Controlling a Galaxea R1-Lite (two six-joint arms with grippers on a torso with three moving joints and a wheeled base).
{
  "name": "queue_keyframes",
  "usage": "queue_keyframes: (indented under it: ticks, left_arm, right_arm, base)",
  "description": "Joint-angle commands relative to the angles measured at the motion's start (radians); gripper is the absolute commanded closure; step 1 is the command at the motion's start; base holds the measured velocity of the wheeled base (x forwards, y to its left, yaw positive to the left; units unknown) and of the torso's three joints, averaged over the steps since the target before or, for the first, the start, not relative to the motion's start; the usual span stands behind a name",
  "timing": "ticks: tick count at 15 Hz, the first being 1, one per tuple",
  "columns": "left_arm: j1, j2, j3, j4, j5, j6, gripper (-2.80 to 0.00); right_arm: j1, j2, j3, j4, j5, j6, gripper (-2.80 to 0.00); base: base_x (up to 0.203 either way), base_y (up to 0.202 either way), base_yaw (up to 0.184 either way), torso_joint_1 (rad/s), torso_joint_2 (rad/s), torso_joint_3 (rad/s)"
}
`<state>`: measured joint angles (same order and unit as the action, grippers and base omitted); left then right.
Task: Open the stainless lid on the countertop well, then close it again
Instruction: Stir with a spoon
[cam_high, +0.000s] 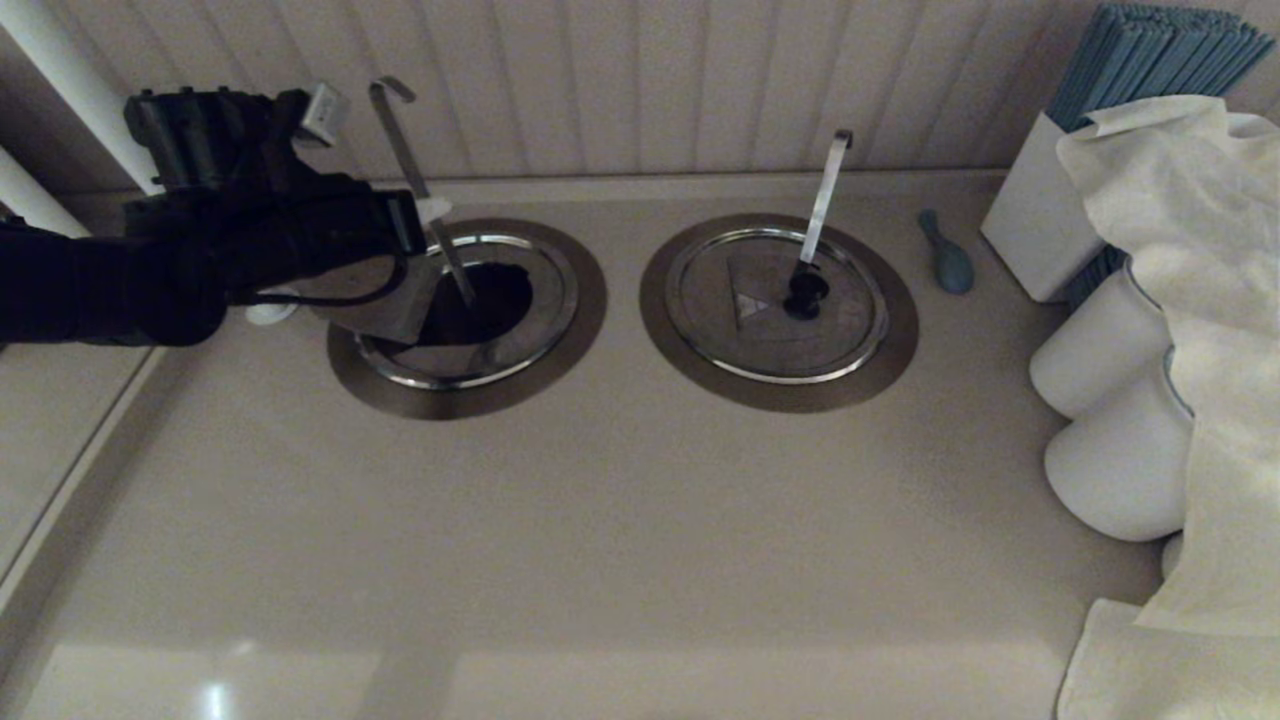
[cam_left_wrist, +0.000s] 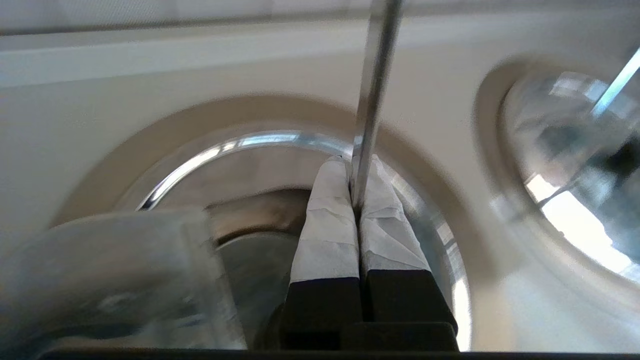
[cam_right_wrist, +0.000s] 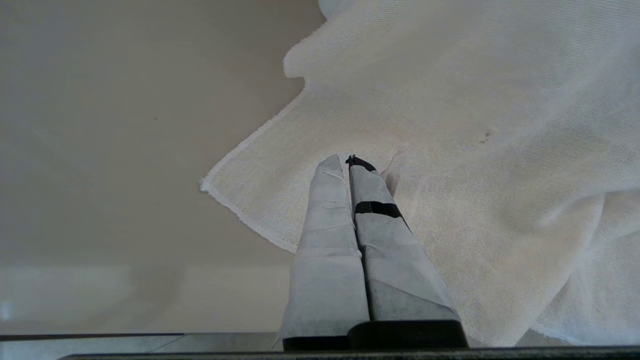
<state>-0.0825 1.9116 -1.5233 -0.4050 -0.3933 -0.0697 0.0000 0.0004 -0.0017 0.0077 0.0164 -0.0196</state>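
Left end effector (cam_high: 432, 212) pinched on the metal rod | countertop well (cam_high: 480, 300) half open, rod (cam_high: 415, 175) in it | we lift slowly, missing the rod | right end effector (cam_right_wrist: 350, 162) pressed together, parked

Beige countertop (cam_high: 600, 520), blue spoon (cam_high: 948, 262), white cloth (cam_high: 1180, 300)

Dim, warm light; glare on the counter's (cam_high: 620, 560) near edge, bright reflections off the blurred right lid (cam_left_wrist: 575, 165).
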Motion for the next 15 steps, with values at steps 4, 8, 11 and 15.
queue_keyframes:
  ticks: [4,8,11,15]
  left_arm:
    - [0.006,-0.001,0.025,-0.005,0.012,0.089,0.0]
    - [0.005,0.037,0.009,-0.069,0.048,0.094,0.0]
    - [-0.006,0.057,0.004,-0.188,0.095,0.032,0.0]
    - [-0.015,0.056,-0.006,-0.207,0.091,-0.045,0.0]
  right_arm:
    - [0.0,0.001,0.001,0.0,0.0,0.0,0.0]
    - [0.001,0.0,0.0,0.0,0.0,0.0,0.0]
    - [0.001,0.0,0.0,0.0,0.0,0.0,0.0]
    - [0.001,0.0,0.0,0.0,0.0,0.0,0.0]
  base:
    - [0.0,0.0,0.0,0.0,0.0,0.0]
    - [0.0,0.0,0.0,0.0,0.0,0.0]
    - [0.0,0.0,0.0,0.0,0.0,0.0]
    - [0.0,0.0,0.0,0.0,0.0,0.0]
